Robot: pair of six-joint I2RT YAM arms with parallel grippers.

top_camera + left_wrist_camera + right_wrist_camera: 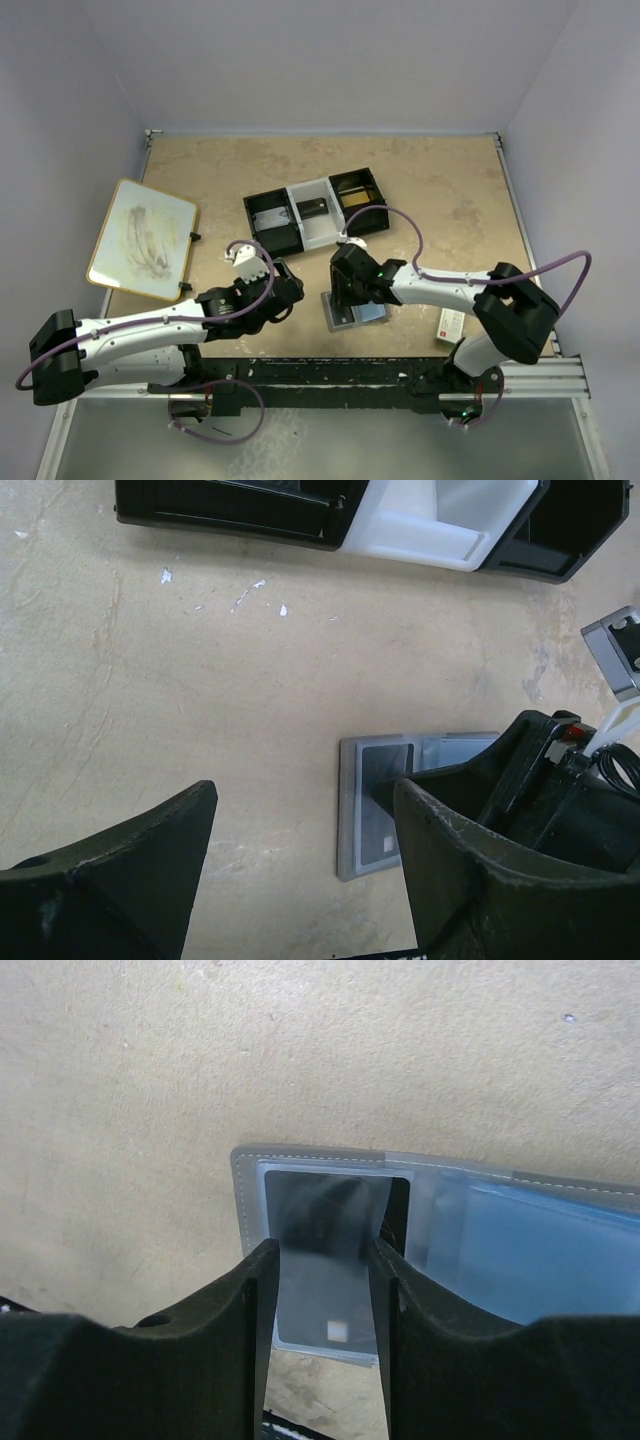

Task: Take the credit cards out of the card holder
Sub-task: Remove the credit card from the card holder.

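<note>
My right gripper is down on the card holder, which lies open and flat on the table on the near side of the 3-compartment tray, apart from it. My 2 right fingers stand close together over the holder's dark pocket, with what looks like a pale card between them; I cannot tell whether they pinch it. My left gripper hovers spread wide and empty, also on the tray's near side.

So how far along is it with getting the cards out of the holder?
Done: the card holder lies open. In hand: the right tool straddles a card in its pocket; grip unclear. To do: pull that card clear; the left tool hangs open, empty.
</note>
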